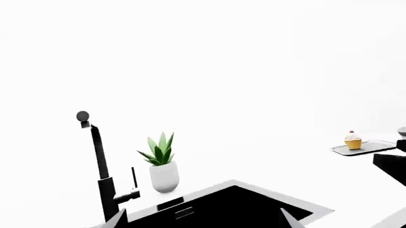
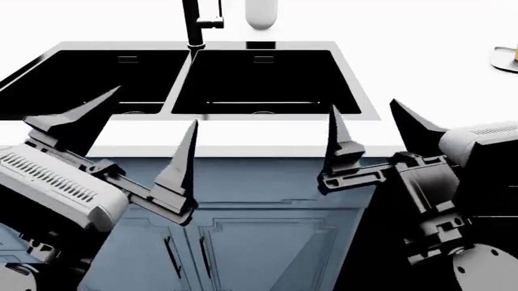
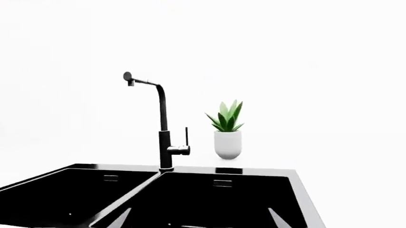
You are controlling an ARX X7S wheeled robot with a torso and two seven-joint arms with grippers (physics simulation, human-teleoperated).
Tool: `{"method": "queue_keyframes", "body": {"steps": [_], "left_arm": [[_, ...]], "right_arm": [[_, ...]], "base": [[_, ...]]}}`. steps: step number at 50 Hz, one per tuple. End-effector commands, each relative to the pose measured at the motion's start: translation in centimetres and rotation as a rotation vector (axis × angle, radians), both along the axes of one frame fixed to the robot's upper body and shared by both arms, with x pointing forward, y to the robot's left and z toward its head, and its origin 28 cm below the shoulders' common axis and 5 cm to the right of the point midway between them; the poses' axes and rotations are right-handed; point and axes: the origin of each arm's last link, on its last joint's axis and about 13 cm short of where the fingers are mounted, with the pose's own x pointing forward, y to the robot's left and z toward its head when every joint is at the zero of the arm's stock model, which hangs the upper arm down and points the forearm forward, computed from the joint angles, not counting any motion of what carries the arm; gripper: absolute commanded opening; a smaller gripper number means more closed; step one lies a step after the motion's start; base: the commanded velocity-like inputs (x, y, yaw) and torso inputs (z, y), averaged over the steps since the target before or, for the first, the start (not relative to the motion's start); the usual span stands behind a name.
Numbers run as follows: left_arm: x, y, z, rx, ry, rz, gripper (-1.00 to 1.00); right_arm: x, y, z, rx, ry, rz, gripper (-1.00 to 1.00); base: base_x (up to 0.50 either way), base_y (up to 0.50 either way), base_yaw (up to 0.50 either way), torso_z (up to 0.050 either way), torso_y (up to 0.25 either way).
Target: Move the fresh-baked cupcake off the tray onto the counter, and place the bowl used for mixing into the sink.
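Note:
The cupcake (image 1: 352,140), with a yellow-orange wrapper, white frosting and a red cherry, stands on the silver-grey tray (image 1: 371,148) on the white counter (image 2: 421,73). In the head view only the tray's edge (image 2: 503,59) shows at the far right. The black double sink (image 2: 275,116) lies ahead; it also shows in the right wrist view (image 3: 190,168). My left gripper (image 2: 155,106) and right gripper (image 2: 363,105) are both open and empty, held in front of the counter's front edge. The bowl is not clearly in view.
A black faucet (image 2: 193,24) rises behind the sink's divider. A white pot with a green plant (image 3: 227,142) stands beside it, behind the right basin. Grey-blue cabinet doors (image 2: 242,242) are below the counter edge.

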Motion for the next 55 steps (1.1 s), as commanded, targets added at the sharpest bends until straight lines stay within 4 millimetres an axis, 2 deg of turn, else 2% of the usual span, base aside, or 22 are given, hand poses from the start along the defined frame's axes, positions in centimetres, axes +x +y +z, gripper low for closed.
{"method": "queue_keyframes", "body": {"steps": [1,2,6,12,20,27,37,47,55], "left_arm": [[0.1,2.4,6.1,0.199,-0.054,-0.130,1.00],[0.2,2.8,6.6,0.219,-0.030,-0.166,1.00],[1.0,3.9,8.8,0.252,-0.056,-0.153,1.00],[1.8,4.9,11.1,0.302,-0.074,-0.179,1.00],[2.3,5.4,13.8,0.334,-0.073,-0.301,1.00],[3.1,6.2,15.8,0.350,-0.046,-0.285,1.00],[2.9,6.3,16.7,0.362,-0.054,-0.310,1.00],[2.9,6.0,16.6,0.375,-0.039,-0.349,1.00],[2.8,5.8,16.3,0.367,-0.033,-0.366,1.00]], "right_arm": [[-1.3,-1.8,6.9,-0.129,-0.046,0.154,1.00],[-1.3,-2.0,8.0,-0.145,-0.075,0.156,1.00],[-1.1,-2.7,10.2,-0.188,-0.061,0.177,1.00],[-0.6,-3.6,12.4,-0.235,-0.052,0.195,1.00],[-0.2,-4.4,14.5,-0.284,-0.047,0.244,1.00],[0.2,-5.3,16.2,-0.297,-0.040,0.233,1.00],[0.1,-5.7,17.4,-0.315,-0.057,0.234,1.00],[0.1,-5.9,17.4,-0.335,-0.053,0.232,1.00],[0.1,-5.9,16.9,-0.345,-0.047,0.242,1.00]], "base": [[0.00,0.00,0.00,0.000,0.000],[0.00,0.00,0.00,0.000,0.000],[0.00,0.00,0.00,0.000,0.000],[0.00,0.00,0.00,0.000,0.000],[0.00,0.00,0.00,0.000,0.000],[0.00,0.00,0.00,0.000,0.000],[0.00,0.00,0.00,0.000,0.000],[0.00,0.00,0.00,0.000,0.000],[-0.05,-0.46,0.00,0.000,0.000]]}}
